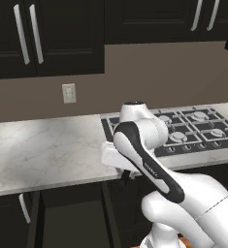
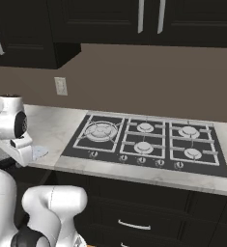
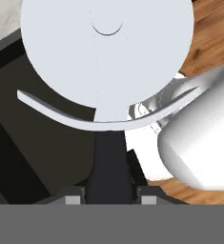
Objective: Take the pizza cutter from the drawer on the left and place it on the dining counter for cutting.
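Note:
The pizza cutter [image 3: 106,47] fills the hand view, its round silver-white wheel at the top and its black handle [image 3: 108,162] running down between my fingers. My gripper [image 3: 108,196] is shut on that handle. Below the wheel lie the cutter's curved silver guard and the drawer's dark interior [image 3: 32,157]. In the left base view the gripper [image 1: 125,175] hangs just under the front edge of the marble counter. From the right base view the pale wheel [image 2: 37,153] pokes out beside the hand. The dining counter is out of view.
A marble counter [image 1: 42,150] holds a black gas stove [image 2: 148,140] to the right. Dark upper cabinets [image 1: 47,34] hang above, and an outlet [image 1: 69,93] sits on the brown wall. Black lower drawers [image 2: 134,222] sit under the stove. Wooden floor [image 3: 213,38] shows below.

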### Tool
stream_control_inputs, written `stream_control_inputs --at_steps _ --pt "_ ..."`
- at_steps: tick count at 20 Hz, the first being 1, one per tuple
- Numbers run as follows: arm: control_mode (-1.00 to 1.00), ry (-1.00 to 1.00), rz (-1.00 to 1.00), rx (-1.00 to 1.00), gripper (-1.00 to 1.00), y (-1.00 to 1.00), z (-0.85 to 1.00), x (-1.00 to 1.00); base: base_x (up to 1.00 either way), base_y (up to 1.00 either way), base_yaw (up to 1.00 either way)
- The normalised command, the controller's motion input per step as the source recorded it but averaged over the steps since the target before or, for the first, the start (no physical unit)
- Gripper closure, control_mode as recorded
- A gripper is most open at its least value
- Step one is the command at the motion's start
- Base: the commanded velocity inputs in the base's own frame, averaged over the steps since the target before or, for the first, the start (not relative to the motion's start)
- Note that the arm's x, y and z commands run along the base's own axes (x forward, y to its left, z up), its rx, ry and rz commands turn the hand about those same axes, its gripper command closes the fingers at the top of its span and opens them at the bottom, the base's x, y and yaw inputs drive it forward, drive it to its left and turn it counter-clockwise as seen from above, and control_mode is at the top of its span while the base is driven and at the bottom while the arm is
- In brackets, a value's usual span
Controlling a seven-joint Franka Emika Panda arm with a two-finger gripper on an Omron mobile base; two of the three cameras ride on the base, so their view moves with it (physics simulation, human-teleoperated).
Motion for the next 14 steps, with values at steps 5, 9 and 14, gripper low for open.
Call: stream_control_inputs --at_steps 5,9,14 --pt "-1.00 0.00 0.04 0.00 1.00 -1.00 0.39 0.15 0.00 0.00 0.00" --pt "-1.00 0.00 0.13 0.00 1.00 -1.00 0.17 0.01 0.00 0.00 0.00" --pt "-1.00 -0.01 0.21 0.00 1.00 -0.78 0.04 0.23 0.00 0.00 0.00"
